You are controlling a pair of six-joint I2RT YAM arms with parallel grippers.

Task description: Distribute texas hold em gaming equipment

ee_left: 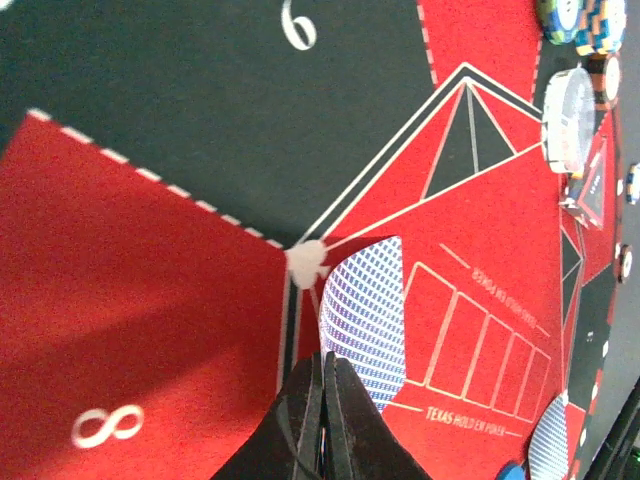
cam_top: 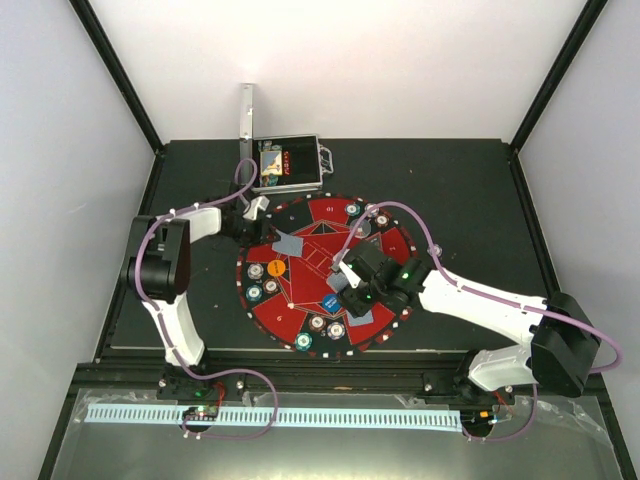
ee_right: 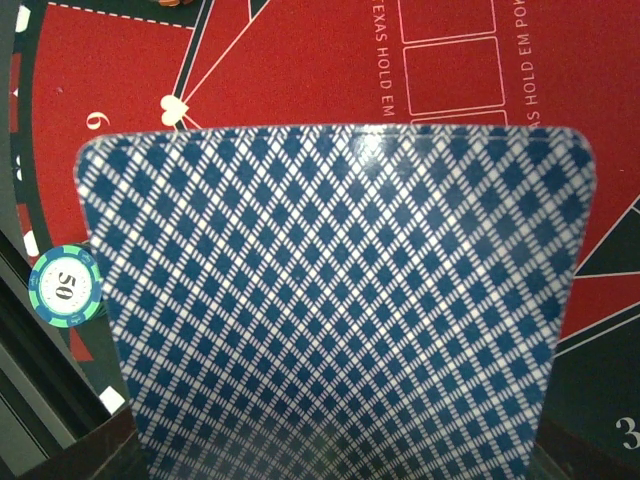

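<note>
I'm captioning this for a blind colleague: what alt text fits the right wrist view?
A blue diamond-backed playing card fills most of the frame, close to the camera. Behind it lies the red Texas Hold Em mat; a green 50 chip sits at the frame's left.

A black table (cam_top: 480, 200) stands inside plain white walls (cam_top: 340, 60), with thin black poles (cam_top: 120, 75) going up at the corners. The light is soft and even. At the near edge lies a shiny grey shelf (cam_top: 330, 455) with a long white strip (cam_top: 330, 416) full of little slots.
</note>
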